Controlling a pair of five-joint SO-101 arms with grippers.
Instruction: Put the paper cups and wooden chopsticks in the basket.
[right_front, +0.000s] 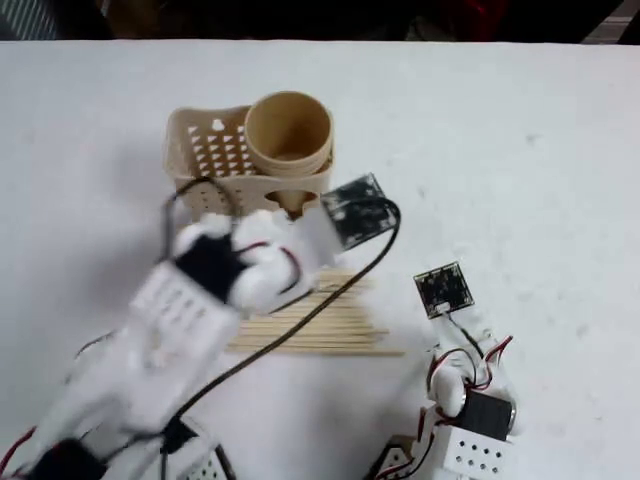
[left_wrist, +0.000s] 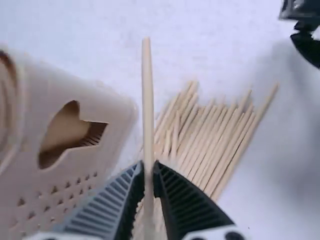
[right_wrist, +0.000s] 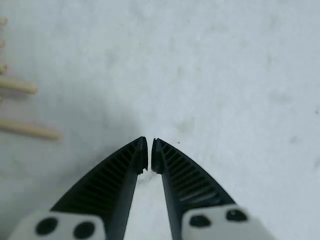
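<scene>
1 chopstick (left_wrist: 146, 100) clamped in left gripper (left_wrist: 148, 171), basket (left_wrist: 55, 195) just beside

It is looking like a robotics lab: a white table (right_front: 540, 150) is bearing arms (right_front: 170, 330) with bare circuit boards (right_front: 443, 289) and loose wires (right_front: 497, 350).

Matt beige plastic in the basket (right_front: 200, 150), smooth-walled, pierced with small holes. Plain tan paper in the cup (right_front: 288, 128), dull, no gloss. Bare pale wood in the chopsticks (right_front: 350, 340), smooth and unvarnished; same wood in the chopstick (left_wrist: 146, 100) pinched by the left gripper (left_wrist: 149, 167). Black plastic on its jaws, ribbed on the inner faces, faintly shiny; white matt plastic behind. Same black ribbed plastic and white housing on the right gripper (right_wrist: 149, 145). White matt table (right_front: 520, 130), faintly mottled, with small specks.
</scene>
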